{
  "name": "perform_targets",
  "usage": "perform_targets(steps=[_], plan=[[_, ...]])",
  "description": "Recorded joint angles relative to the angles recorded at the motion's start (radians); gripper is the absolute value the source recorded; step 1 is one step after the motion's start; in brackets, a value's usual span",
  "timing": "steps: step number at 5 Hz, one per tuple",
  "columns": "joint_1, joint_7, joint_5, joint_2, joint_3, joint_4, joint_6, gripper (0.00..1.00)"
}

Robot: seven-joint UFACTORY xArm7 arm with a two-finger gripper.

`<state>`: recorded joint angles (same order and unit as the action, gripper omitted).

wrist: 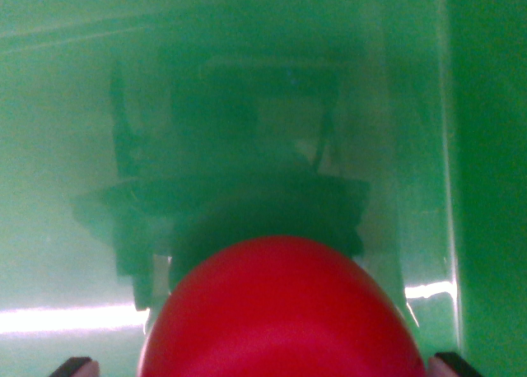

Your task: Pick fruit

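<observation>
Wrist view gives you only the very tips of the fingers point(268, 365): one dark tip with a pinkish pad at the bottom left corner point(76, 365) and another dark tip at the bottom right point(458, 364). Between them sits the red fruit point(282, 315), a smooth, rounded shape that fills the bottom middle of the picture and runs off its lower edge. You can see the tips standing on either side of the fruit, spread about as wide as it is, but you cannot tell from this picture whether the pads press on its skin or stand just clear of it.

Beyond the fruit you look onto a glossy green surface point(58, 229). A dark, blurred reflection point(239, 146) of the arm's own hardware lies on it, straight above the fruit. Bright streaks of glare run across the green at the lower left and lower right. On the wrist view's right a pale vertical line point(449, 163) divides the lighter green from a deeper green band point(490, 179); whether that is a wall or an edge you cannot tell.
</observation>
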<state>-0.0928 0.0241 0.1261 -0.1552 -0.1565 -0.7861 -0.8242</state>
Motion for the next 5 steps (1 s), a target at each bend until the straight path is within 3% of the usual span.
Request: perform_targets(steps=[1,5], plan=[[-0.0017,0.0,0.0028,-0.002,-0.002,0.015,0.015,0.0],[-0.0028,0.0,0.0047,-0.004,-0.004,0.025,0.024,0.0]])
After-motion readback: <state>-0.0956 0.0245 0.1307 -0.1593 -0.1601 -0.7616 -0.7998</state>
